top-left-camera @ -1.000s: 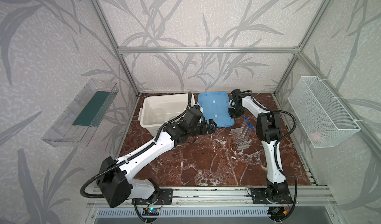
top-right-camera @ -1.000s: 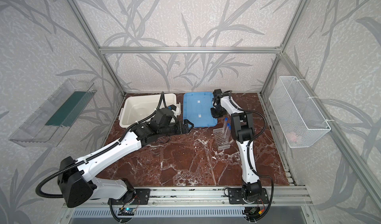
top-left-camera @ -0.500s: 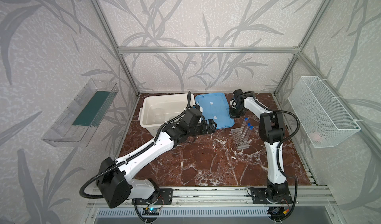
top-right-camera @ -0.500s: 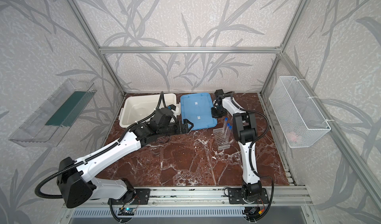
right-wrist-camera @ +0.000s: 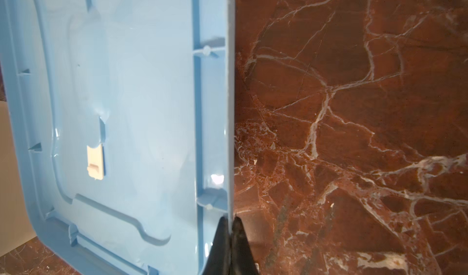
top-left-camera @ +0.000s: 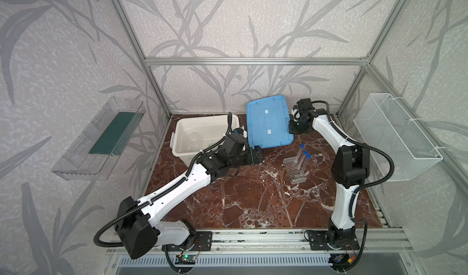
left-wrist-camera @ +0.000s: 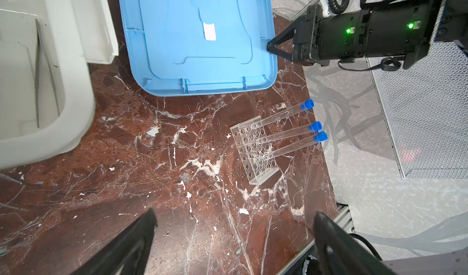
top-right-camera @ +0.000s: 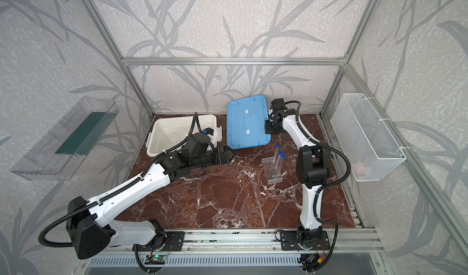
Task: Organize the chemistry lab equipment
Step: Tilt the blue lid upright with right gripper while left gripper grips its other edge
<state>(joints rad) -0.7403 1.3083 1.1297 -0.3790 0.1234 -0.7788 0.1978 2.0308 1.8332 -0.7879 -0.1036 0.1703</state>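
The right claw (right-wrist-camera: 229,227) is now shut tight on the thin edge of the blue lid (right-wrist-camera: 121,109). A moment ago the lid lay flat on the tabletop (top-left-camera: 253,205). Now its far side is tipped up, in the upper middle of both top views. I think the lid is being lifted. I cannot tell if it goes onto the white box (top-left-camera: 202,134), which sits open just left of it, or only out of the way.

The left claw (left-wrist-camera: 233,238) is wide open and holds nothing. It hangs high over the tabletop.

The three test tubes (top-left-camera: 304,157) lean in the clear rack (top-left-camera: 295,172), right of the middle in the top views. They are not in the box.

The right wrist view shows the pinch up close, at the bottom middle of the frame. Two black tips have the lid's rim between them. It shows no tubes. The left wrist view shows the tubes, their blue caps and the rack's holes in the right middle. It also shows the right claw biting the lid's edge at the upper right. The top views show the whole tipped lid, but there the pinch is too small to see.
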